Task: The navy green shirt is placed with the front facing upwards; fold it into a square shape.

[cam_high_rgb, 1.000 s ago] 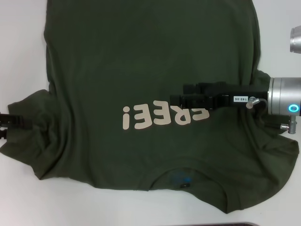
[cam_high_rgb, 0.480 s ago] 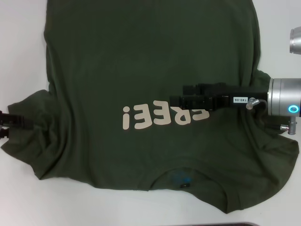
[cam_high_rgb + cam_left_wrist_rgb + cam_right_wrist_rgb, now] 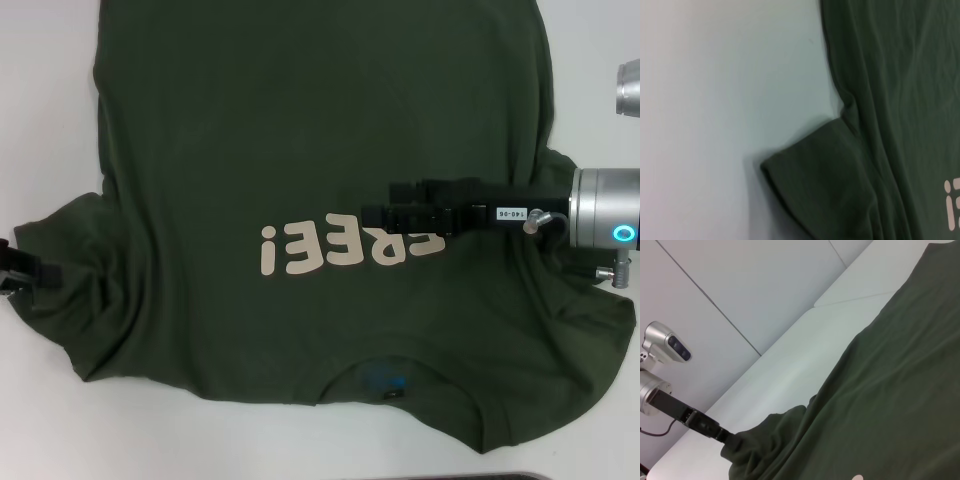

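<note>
The navy green shirt [image 3: 300,120] lies flat and front up on the white table [image 3: 50,100]. Its cream "FREE!" lettering [image 3: 320,248] reads upside down to me, and the neck with its blue label [image 3: 385,380] is nearest me. My right gripper [image 3: 378,205] reaches in from the right and is shut over the chest, at the end of the lettering. My left gripper [image 3: 45,272] sits at the outer edge of the left sleeve [image 3: 80,300]. The right wrist view shows the left gripper [image 3: 722,435] meeting the bunched sleeve. The left wrist view shows the sleeve [image 3: 825,185] on the table.
The right arm's silver wrist [image 3: 605,215] lies over the shirt's right sleeve. Another silver arm part [image 3: 630,85] shows at the right edge. A dark strip [image 3: 520,476] runs along the near edge. The table [image 3: 715,100] shows white beside the shirt.
My left gripper has drawn back to the left, so less of it lies over the sleeve. The sleeve's wrinkles have eased a little. The right gripper has not moved.
</note>
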Tool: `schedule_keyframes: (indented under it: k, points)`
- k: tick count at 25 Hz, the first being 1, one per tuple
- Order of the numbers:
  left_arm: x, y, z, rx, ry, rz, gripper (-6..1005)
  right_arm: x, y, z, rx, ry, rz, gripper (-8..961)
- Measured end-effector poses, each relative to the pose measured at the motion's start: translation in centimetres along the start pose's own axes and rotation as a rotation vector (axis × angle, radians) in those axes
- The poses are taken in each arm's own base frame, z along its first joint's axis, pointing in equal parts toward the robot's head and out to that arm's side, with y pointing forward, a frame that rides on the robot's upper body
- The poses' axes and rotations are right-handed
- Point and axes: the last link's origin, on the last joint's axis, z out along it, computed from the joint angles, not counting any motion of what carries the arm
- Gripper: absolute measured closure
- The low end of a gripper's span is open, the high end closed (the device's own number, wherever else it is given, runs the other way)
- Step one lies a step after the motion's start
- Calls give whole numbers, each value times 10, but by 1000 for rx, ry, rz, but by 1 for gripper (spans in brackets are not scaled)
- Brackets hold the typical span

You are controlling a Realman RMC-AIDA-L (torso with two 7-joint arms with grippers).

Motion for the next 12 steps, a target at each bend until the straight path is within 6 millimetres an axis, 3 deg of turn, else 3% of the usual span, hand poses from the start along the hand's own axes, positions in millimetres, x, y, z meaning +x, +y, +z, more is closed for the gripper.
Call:
schedule_keyframes:
  k: [10, 12]
  points:
    - [-2, 0, 2, 13, -27, 5, 832, 0, 0, 0, 1, -1, 0, 44]
    - [-1, 1, -1, 5, -22, 3, 939, -1, 0, 0, 3, -2, 0, 44]
